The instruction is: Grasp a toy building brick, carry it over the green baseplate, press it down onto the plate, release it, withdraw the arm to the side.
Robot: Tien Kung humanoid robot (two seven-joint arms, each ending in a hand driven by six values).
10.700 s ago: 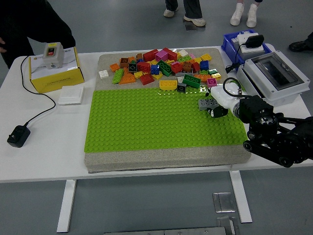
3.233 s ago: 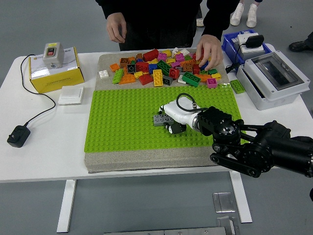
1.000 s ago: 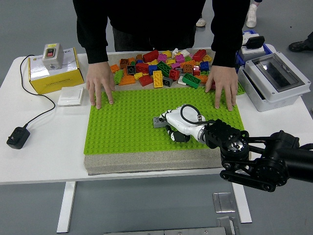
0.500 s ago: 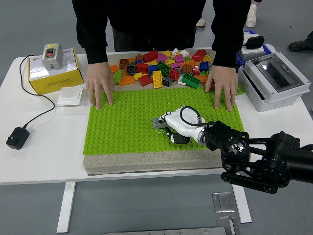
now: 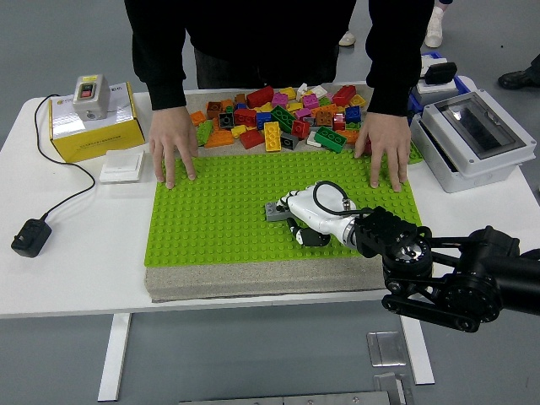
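A grey brick [image 5: 275, 212] lies on the green baseplate [image 5: 211, 219], about at its middle. My right hand [image 5: 297, 216], white with black fingertips, is shut on the grey brick and rests low on the studs. Its black arm [image 5: 447, 270] comes in from the lower right. A person at the far side presses both hands flat on the plate, one hand [image 5: 172, 143] at the far left corner and the other hand [image 5: 384, 150] at the far right corner. My left hand does not show.
A pile of coloured bricks [image 5: 278, 118] lies just behind the plate. A yellow box with a switch [image 5: 91, 118] and a white pad [image 5: 123, 164] stand at the left, a black plug [image 5: 27, 236] nearer. A grey case [image 5: 477, 135] and a blue bin [image 5: 426, 72] sit at the right.
Over the last second my right hand has stayed shut on the grey brick at nearly the same spot. Earlier it carried the brick leftward over the plate, and the person laid both hands on it.
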